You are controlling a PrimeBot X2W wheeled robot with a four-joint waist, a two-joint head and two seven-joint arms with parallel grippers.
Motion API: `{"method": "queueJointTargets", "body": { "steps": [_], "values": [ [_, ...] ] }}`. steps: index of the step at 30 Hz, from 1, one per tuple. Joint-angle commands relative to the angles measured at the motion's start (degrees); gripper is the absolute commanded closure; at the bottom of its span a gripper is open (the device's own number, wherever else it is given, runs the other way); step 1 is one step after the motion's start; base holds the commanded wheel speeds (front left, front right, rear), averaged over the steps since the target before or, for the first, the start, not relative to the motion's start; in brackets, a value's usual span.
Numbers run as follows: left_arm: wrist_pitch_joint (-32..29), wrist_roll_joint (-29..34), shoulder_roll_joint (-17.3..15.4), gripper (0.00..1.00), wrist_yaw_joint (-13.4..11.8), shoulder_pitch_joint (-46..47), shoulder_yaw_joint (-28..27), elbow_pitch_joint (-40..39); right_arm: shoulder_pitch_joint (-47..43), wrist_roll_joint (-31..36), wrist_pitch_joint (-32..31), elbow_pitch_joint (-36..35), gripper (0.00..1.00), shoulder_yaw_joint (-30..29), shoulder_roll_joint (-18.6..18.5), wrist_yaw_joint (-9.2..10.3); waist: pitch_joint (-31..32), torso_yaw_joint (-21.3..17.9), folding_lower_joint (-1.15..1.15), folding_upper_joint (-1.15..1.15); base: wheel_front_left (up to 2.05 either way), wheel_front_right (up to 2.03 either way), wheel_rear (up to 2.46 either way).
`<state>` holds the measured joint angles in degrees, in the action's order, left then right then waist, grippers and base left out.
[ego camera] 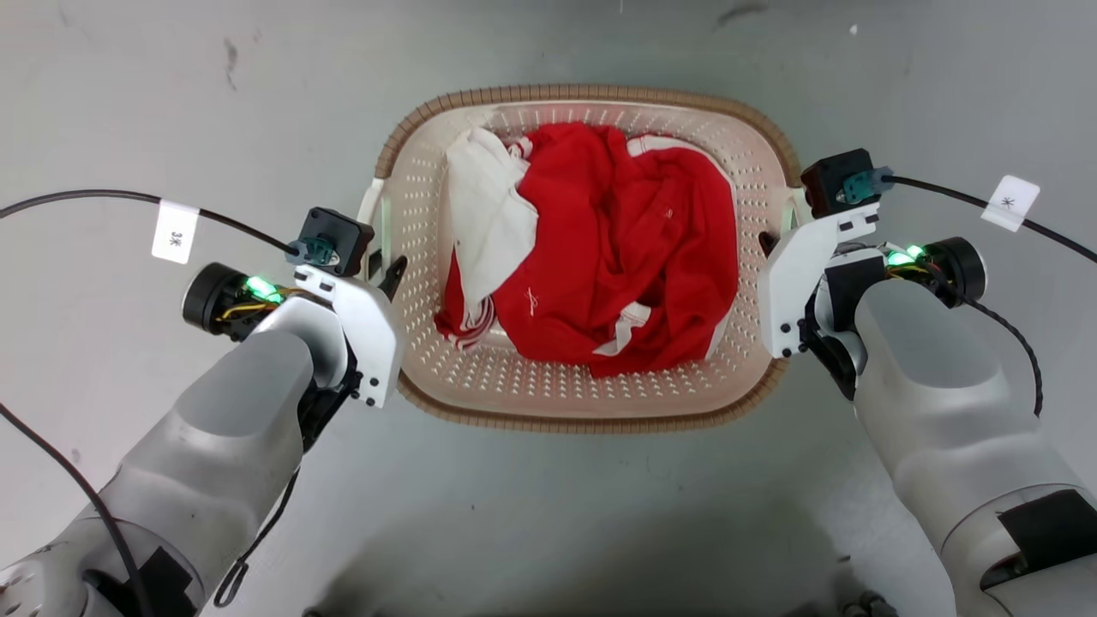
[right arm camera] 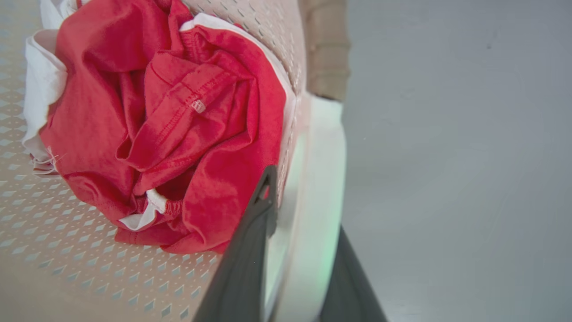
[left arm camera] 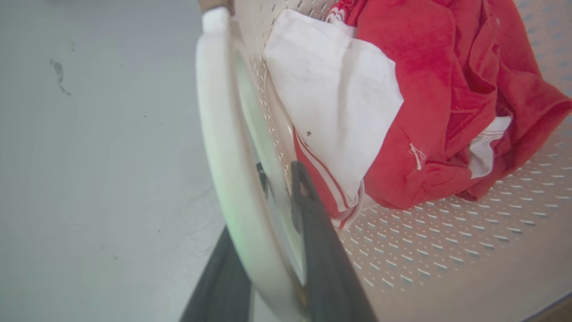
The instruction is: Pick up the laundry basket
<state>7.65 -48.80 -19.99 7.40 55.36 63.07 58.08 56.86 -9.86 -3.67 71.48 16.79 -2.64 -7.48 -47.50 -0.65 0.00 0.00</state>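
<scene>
The laundry basket (ego camera: pixel 583 422) is sitting on the grey floor (ego camera: pixel 171 86), between the two arms. The left gripper (left arm camera: pixel 279 174) is straddling the white left handle (left arm camera: pixel 219 112), one finger inside the wall and one outside, and appears to be pinching it. The right gripper (right arm camera: pixel 299 201) is doing likewise on the right handle (right arm camera: pixel 321 147). Both handles are looking smooth and thin, so either could be slipping free under load. With one arm rising faster, the basket would be tilting, and the red garment (ego camera: pixel 617 248) and white garment (ego camera: pixel 484 214) would be sliding toward the low side. Each outer fingertip is hiding behind its handle, so the depth of hold is hard to judge.
</scene>
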Motion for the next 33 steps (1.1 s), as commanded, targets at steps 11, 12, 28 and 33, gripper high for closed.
{"method": "queueJointTargets", "body": {
  "steps": [11, 12, 28, 33],
  "values": [
    [-7.33, -9.74, -3.88, 1.00, 0.15, -3.24, 7.94, -6.74, -1.38, 2.04, -9.26, 1.68, 1.00, 1.99, -0.46, -0.01, 11.69, -0.40, 0.00, 0.00, 0.00, 0.00, 0.00],
    [-8.07, -10.91, -4.21, 1.00, 0.15, -3.59, 8.16, -7.40, -1.79, 1.91, -10.01, 1.74, 1.00, 2.24, -0.46, -0.01, 12.95, -0.43, 0.00, 0.00, 0.00, 0.00, 0.00],
    [-20.82, -16.66, -9.47, 1.00, 0.14, -10.49, 10.37, -15.43, -8.85, -9.39, -22.98, -1.31, 1.00, 10.52, -0.59, -0.01, 32.47, -0.66, 0.00, 0.00, 0.00, 0.00, 0.00],
    [-23.30, -17.51, -10.55, 1.00, 0.14, -13.05, 10.46, -16.98, -10.33, -11.89, -25.82, -1.75, 1.00, 13.04, -0.67, -0.01, 37.24, -0.73, 0.00, 0.00, 0.00, 0.00, 0.00]
  ]
}}
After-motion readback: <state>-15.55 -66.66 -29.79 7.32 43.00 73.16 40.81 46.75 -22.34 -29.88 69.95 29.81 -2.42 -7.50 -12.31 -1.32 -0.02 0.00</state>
